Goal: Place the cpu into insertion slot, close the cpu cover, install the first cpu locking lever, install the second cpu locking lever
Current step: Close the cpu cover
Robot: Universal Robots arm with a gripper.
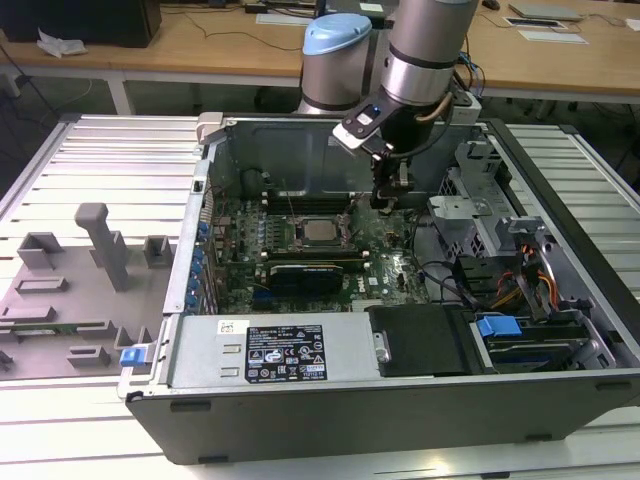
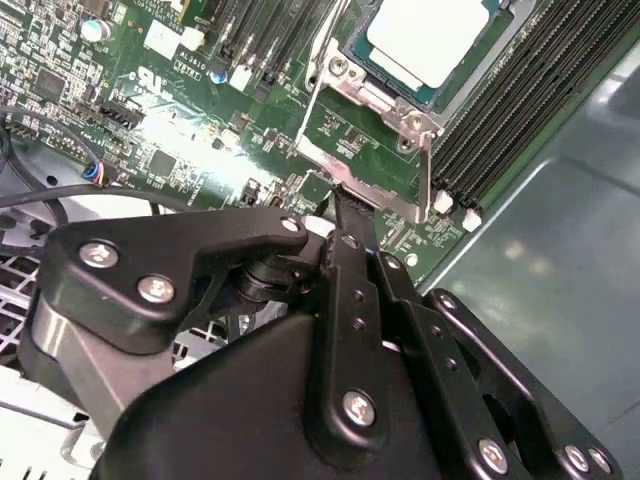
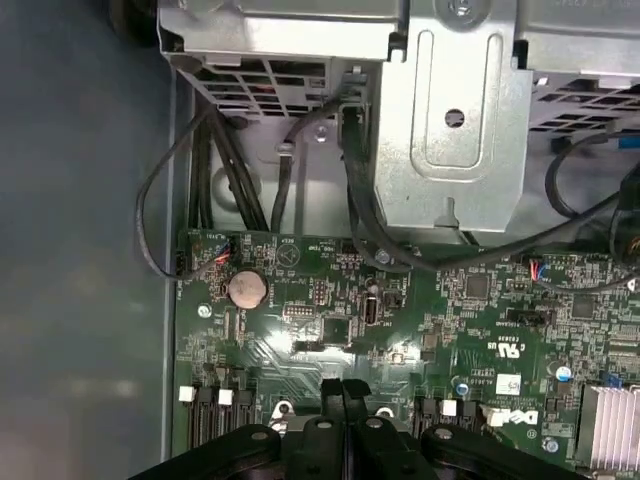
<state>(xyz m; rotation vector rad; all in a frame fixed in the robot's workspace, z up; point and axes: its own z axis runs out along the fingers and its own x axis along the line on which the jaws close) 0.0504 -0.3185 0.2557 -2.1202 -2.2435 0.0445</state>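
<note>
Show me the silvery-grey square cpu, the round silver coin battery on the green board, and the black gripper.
Silvery-grey square cpu [image 2: 430, 35], second wrist view, its flat metal top.
Round silver coin battery [image 3: 247, 289], first wrist view, centre of its face.
Black gripper [image 3: 343, 386], first wrist view, midway between its fingertips.

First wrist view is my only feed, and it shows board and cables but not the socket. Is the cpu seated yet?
Observer: Yes. In the second wrist view the cpu lies flat, silvery top up.
Operator: And the cpu cover?
Observer: The cpu cover is down, framing the chip.
Operator: Where is the tool relative to it?
Observer: In the exterior view the tool hangs just to the exterior view's right of the cpu.
</note>
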